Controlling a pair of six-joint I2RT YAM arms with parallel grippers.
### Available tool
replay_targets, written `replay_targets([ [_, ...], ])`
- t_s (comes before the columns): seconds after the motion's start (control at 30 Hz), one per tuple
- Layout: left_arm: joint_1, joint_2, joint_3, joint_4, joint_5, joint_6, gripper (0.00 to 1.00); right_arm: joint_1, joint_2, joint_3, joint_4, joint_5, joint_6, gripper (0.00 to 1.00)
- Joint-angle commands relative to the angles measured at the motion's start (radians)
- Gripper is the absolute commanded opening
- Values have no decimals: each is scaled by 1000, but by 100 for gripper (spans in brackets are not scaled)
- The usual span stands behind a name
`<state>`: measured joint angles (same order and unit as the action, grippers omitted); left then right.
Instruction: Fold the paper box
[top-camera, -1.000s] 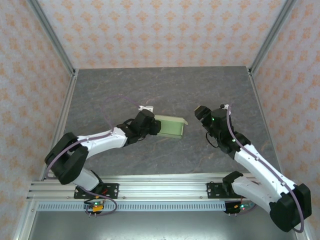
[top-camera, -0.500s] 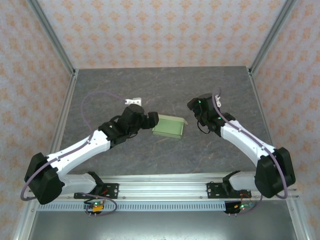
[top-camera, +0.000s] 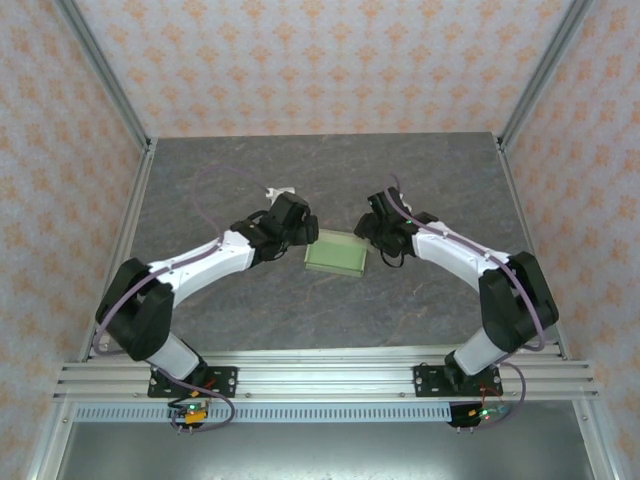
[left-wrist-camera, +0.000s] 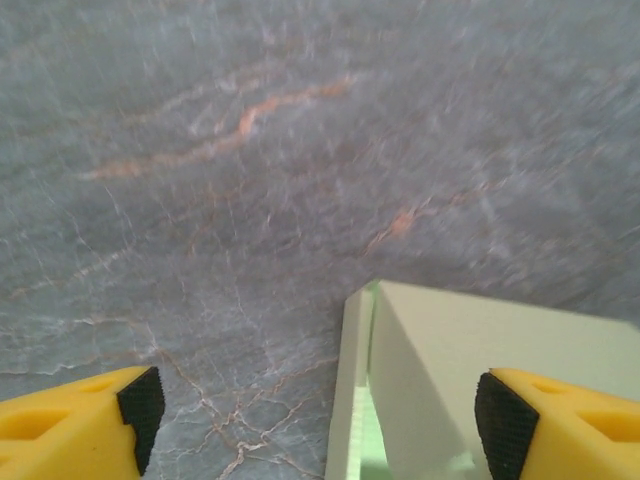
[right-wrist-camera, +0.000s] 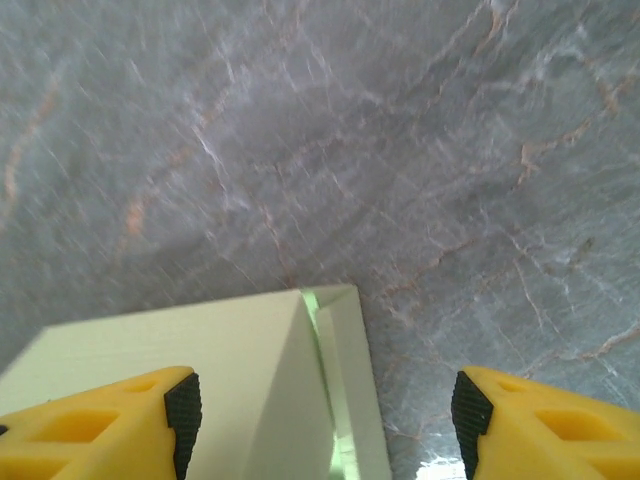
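Marbled grey surface (top-camera: 250, 170), viewed from above. I see the paper box (top-camera: 336, 256) lying flat near the middle, directly between my two hands. The left hand (top-camera: 303, 234) sits at the box's left end with its fingers spread wide. In its wrist view the box end lies between them, nearer one finger. The right hand (top-camera: 372, 238) sits at the opposite end, also spread and straddling that end without pinching it.
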<state>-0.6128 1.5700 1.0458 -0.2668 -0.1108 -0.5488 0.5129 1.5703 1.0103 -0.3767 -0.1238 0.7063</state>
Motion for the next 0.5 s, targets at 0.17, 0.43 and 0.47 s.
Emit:
replay_targets([
  [0.17,0,7,-149,104,51,-27,80,4,41,-93,9,36,-101,68],
  [0.43,-1,14,-201,89,47,-18,80,12,-45,-122,14,52,-144,69],
  [0.47,-1,8,-199,83,50,-13,80,13,-67,-128,7,62,-148,69],
])
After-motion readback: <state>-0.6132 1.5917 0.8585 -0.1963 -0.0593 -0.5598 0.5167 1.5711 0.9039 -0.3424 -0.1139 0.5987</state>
